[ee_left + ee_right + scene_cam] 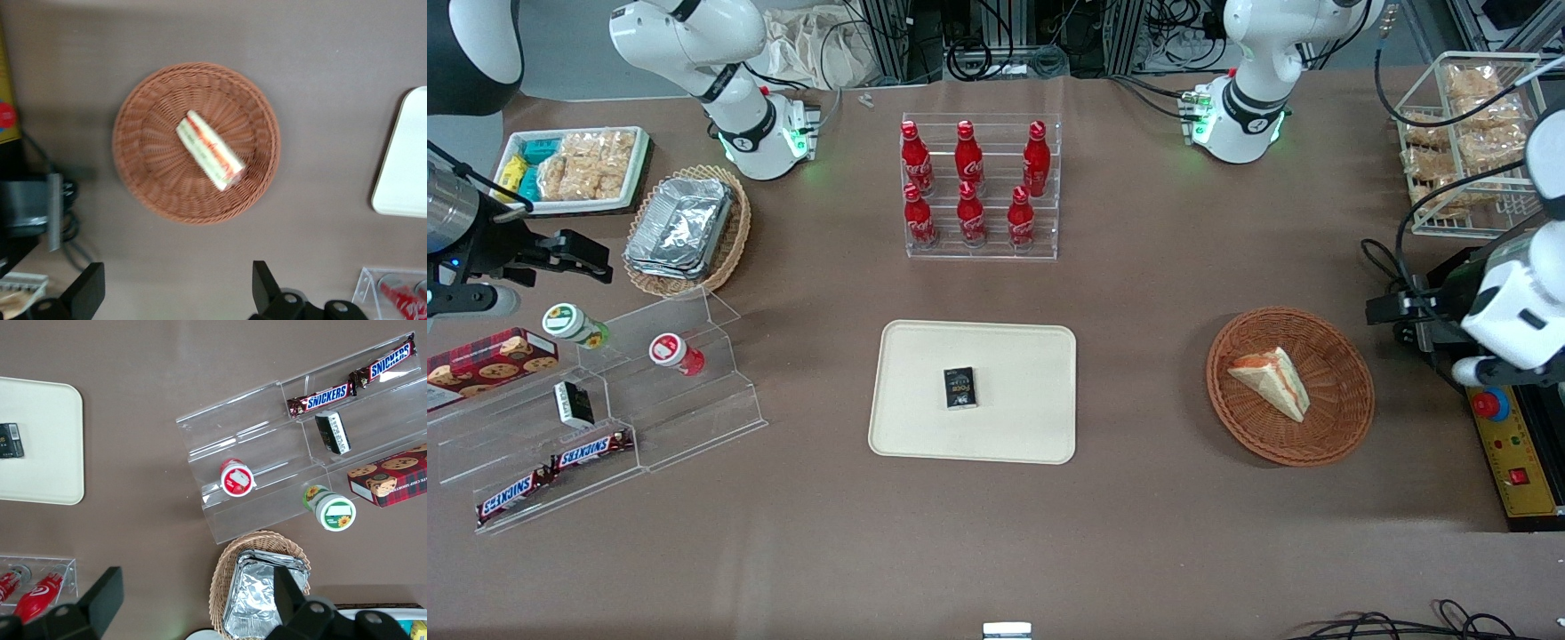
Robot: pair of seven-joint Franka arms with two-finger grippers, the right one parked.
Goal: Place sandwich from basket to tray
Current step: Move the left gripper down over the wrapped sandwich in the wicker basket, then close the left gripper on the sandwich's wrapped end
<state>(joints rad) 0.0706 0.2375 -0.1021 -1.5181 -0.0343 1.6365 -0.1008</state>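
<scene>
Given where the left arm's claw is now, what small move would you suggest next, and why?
Probably lower the open claw toward the sandwich, shifting until it sits between the fingers. The sandwich lies untouched in the basket, and the claw hangs above the basket. The tray waits with space around a small dark box.

You're looking at a robotics lab dressed up as a snack counter: a brown-covered table (1138, 551) backed by aluminium framing and cable bundles (996, 40). An acrylic rack of cola bottles (980, 188) and an emergency-stop box (1513, 449) sit on it.
</scene>
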